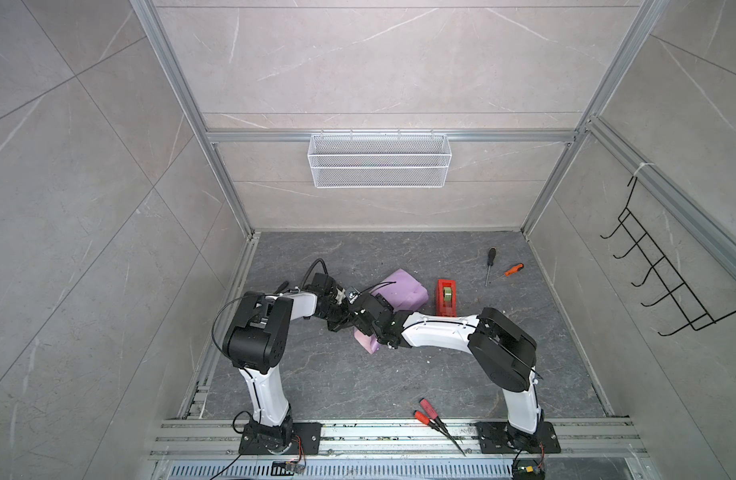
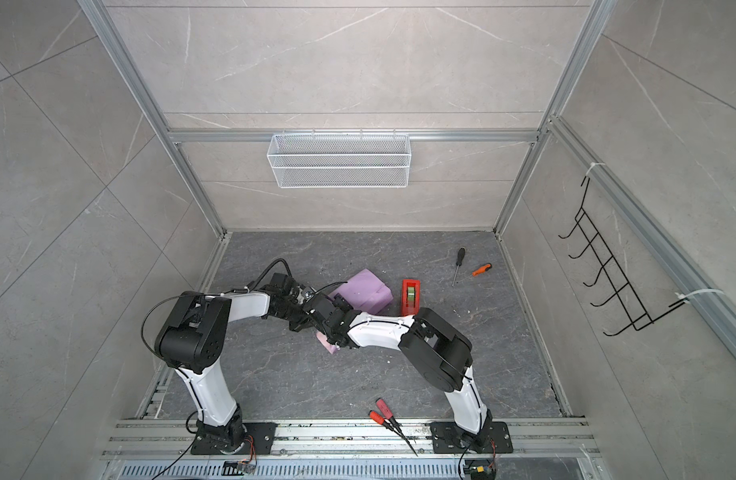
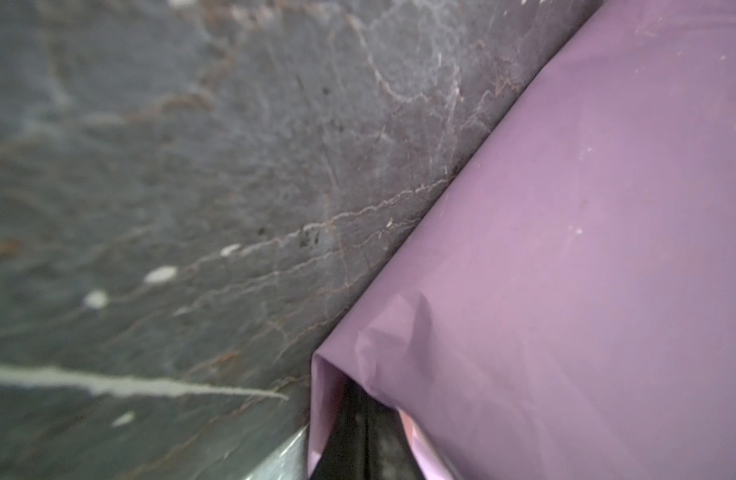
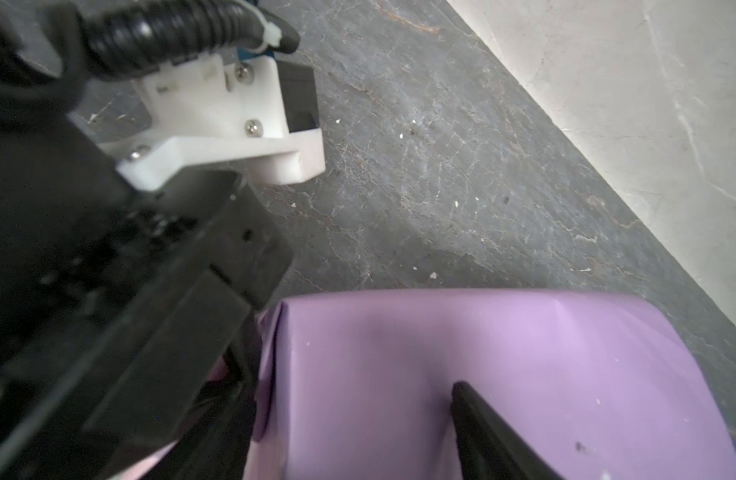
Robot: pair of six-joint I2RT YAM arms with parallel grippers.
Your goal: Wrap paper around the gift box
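The dark grey marbled surface (image 1: 358, 386) carries everything, and both arms bend in from its front edge to meet over the middle. There the paper (image 1: 403, 289) lies folded into a boxy lilac bundle, a little nearer the back edge than the front, with a pale pink corner sticking out toward the front edge under the right wrist. The gift box does not show, as paper covers that whole shape. The left tool (image 3: 364, 419) is pressed together and tucked into a fold at the paper's edge, though whether any sheet sits between its tips cannot be told. The right tool (image 4: 345, 390) is spread, one finger (image 4: 482, 428) lying on the bundle's lilac top. A red tape dispenser (image 1: 446, 297) stands just beside the bundle toward the right edge. Two screwdrivers (image 1: 489, 266) lie near the back right corner, and red-handled pliers (image 1: 430, 411) lie at the front edge.
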